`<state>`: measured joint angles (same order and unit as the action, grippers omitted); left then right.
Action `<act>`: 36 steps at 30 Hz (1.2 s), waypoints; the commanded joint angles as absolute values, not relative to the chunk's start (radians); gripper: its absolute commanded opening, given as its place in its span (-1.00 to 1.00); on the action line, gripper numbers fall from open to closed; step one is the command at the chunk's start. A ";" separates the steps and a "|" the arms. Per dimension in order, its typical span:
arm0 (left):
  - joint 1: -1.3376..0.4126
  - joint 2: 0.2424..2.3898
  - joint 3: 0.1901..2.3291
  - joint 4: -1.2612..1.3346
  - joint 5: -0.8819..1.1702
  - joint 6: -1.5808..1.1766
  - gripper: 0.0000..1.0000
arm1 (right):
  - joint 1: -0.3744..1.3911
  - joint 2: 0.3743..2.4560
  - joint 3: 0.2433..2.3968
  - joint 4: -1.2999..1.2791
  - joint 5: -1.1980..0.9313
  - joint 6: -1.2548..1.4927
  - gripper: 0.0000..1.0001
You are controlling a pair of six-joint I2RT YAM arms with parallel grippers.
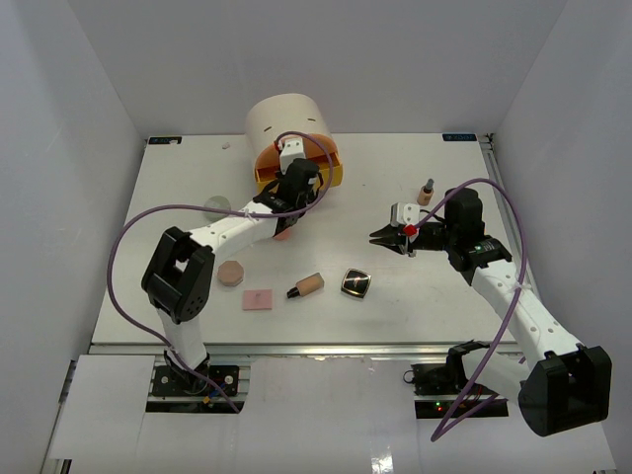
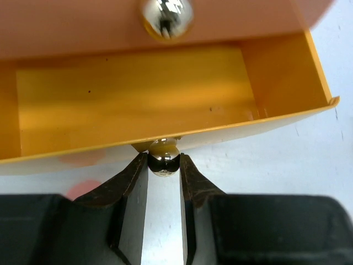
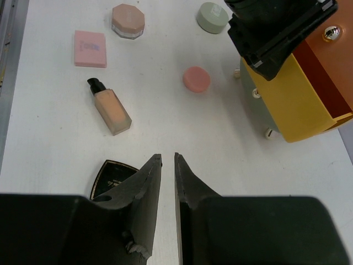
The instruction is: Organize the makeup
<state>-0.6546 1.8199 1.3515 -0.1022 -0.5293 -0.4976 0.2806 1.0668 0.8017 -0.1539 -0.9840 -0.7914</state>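
Left pincer (image 2: 163, 162) pinching yellow drawer knob (image 2: 164, 165), arm (image 1: 232, 229) stretched forward

Nothing really readable here. The black square compact (image 3: 113, 178) has tiny gold lettering and the pink rectangular compact (image 3: 90, 48) has a faint mark - both too small to make out.

"What colour is that open drawer (image 2: 138, 94)?"

"Yellow, a deeper amber inside, with a mirror-silver knob (image 2: 164, 160). The upper drawer (image 3: 314, 72) is rusty orange, and the cylinder (image 1: 286, 117) is cream."

"And the small bits on the white surface (image 1: 395, 316)?"

"A pink rectangular compact (image 3: 90, 48), a dusty-pink octagonal compact (image 3: 128, 20), a coral-pink round compact (image 3: 196, 79) and a pale green round jar (image 3: 213, 16). The lying bottle (image 3: 112, 110) is tan with a black cap. The square compact (image 1: 356, 282) is black, edged in gold."

"The cable (image 1: 110, 265)?"

"Purple."
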 commanded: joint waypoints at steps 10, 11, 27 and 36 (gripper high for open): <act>-0.710 1.705 1.285 -0.086 -0.485 -0.549 -0.04 | 0.266 1.069 0.778 -0.110 -1.012 -0.778 -0.38; -0.710 1.701 1.285 -0.085 -0.478 -0.544 0.14 | 0.265 1.069 0.778 -0.110 -1.010 -0.777 -0.31; -0.710 1.404 1.137 -0.059 -0.172 -0.343 0.96 | 0.261 1.109 0.805 -0.184 -0.977 -0.699 0.80; -0.710 1.153 1.067 -0.253 0.018 -0.142 0.96 | 0.418 1.315 0.982 -0.545 -0.684 -0.706 0.80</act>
<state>-0.7071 1.2603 1.0994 -0.1324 -0.0807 -0.2740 0.3164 1.2437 0.8861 -0.3465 -0.8679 -0.7127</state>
